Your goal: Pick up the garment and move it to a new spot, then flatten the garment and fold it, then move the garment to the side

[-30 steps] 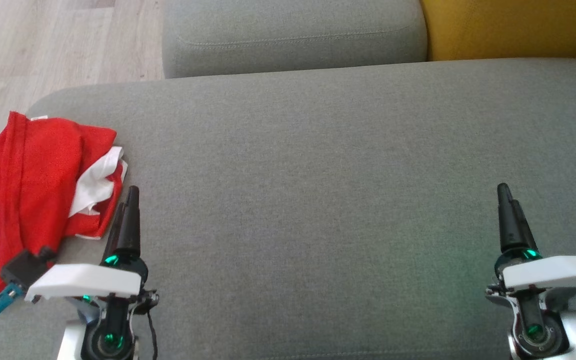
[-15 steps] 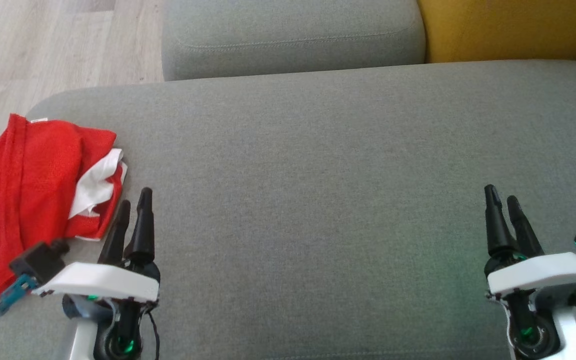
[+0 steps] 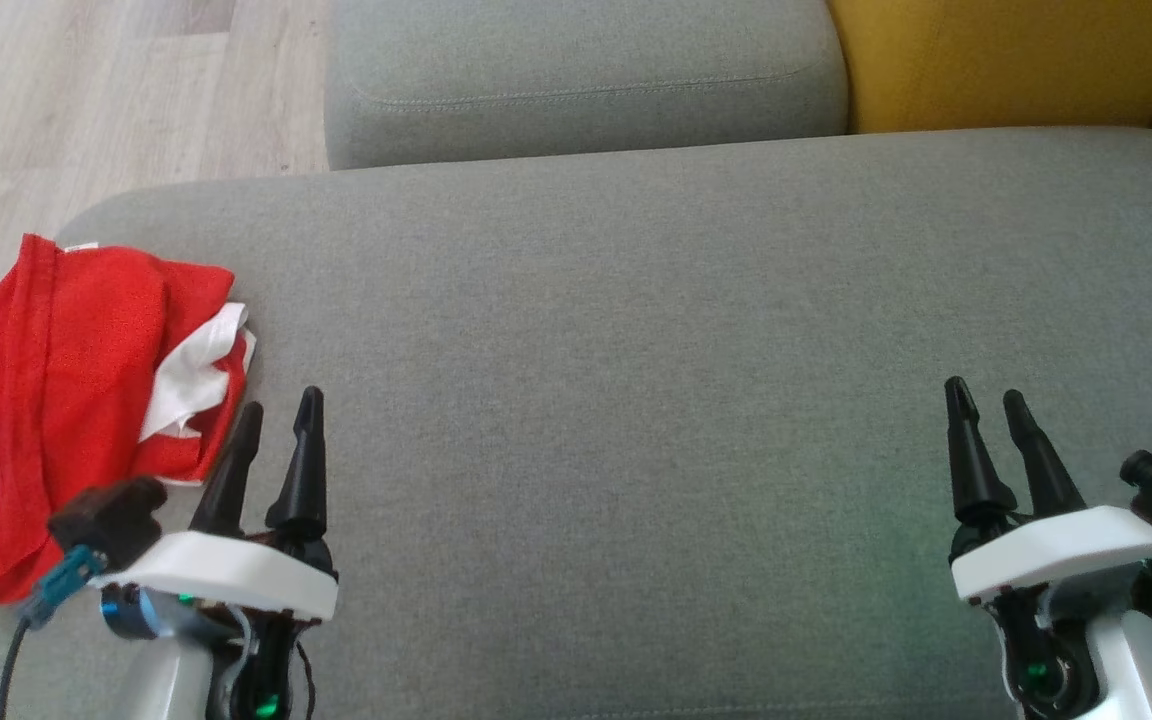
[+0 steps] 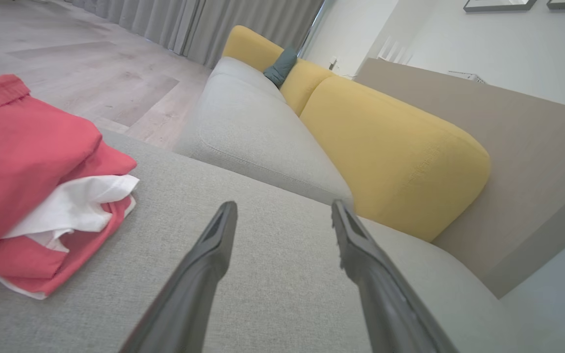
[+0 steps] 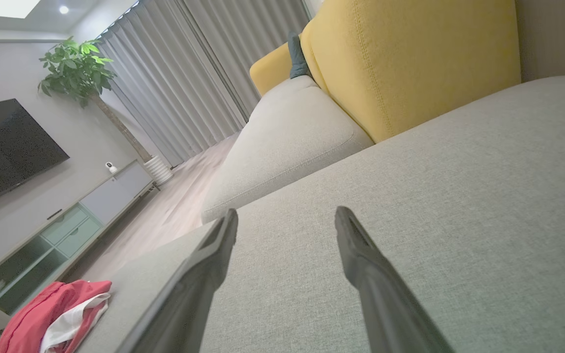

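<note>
A red garment (image 3: 56, 380) with white parts lies bunched at the left edge of the grey sofa seat (image 3: 636, 380). In the left wrist view the garment (image 4: 22, 171) sits left of the fingers; in the right wrist view the garment (image 5: 52, 314) is far off at the lower left. My left gripper (image 3: 281, 412) stands open just right of the garment, apart from it, holding nothing. My right gripper (image 3: 986, 395) is open over bare seat at the right, also holding nothing.
A grey cushion (image 3: 586, 70) and a yellow cushion (image 3: 1016, 60) lie beyond the seat. Wooden floor (image 3: 86, 90) shows past the seat's left edge. A TV (image 5: 3, 147), a cabinet (image 5: 66, 230) and a plant (image 5: 76, 68) stand across the room.
Both grippers have stayed open. The left one has shifted slightly right, the right one slightly left. The garment has not moved.
</note>
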### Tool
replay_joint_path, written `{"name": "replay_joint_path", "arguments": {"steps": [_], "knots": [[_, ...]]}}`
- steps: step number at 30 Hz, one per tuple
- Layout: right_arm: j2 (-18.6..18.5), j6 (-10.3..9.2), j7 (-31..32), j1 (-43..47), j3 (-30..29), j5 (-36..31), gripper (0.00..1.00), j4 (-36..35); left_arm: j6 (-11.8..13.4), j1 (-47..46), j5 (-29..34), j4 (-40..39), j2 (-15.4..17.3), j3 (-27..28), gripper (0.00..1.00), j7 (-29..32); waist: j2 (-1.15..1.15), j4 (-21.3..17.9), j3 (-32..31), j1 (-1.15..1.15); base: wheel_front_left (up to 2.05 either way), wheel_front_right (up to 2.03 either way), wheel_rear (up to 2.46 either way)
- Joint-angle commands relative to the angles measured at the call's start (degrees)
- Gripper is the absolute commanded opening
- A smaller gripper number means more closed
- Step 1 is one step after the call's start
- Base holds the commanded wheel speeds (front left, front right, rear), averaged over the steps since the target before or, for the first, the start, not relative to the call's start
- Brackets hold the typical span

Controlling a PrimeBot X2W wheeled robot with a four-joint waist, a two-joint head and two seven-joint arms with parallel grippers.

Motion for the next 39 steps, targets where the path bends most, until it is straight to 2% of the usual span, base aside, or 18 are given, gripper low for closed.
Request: {"name": "replay_joint_path", "arguments": {"steps": [1,27,39], "knots": [[-0.19,-0.03,-0.85,-1.95,1.04,-2.6,1.0,-1.99,0.07,-1.51,2.7,-1.54,1.17,1.31,1.0,-1.1,0.0,-0.04,-0.07,0.0,0.0,0.0,0.0],[1.17,-0.04,-2.05,-1.84,1.01,-21.35,1.0,-1.52,1.03,-1.6,20.49,1.51,1.48,0.91,1.0,-5.46,0.0,-0.07,-0.52,0.0,0.0,0.0,0.0],[2.03,-0.04,-2.45,-1.66,0.52,-26.19,1.0,-1.54,1.14,-1.94,26.3,2.47,1.24,1.04,1.0,-7.15,0.0,0.04,-0.52,0.0,0.0,0.0,0.0]]}}
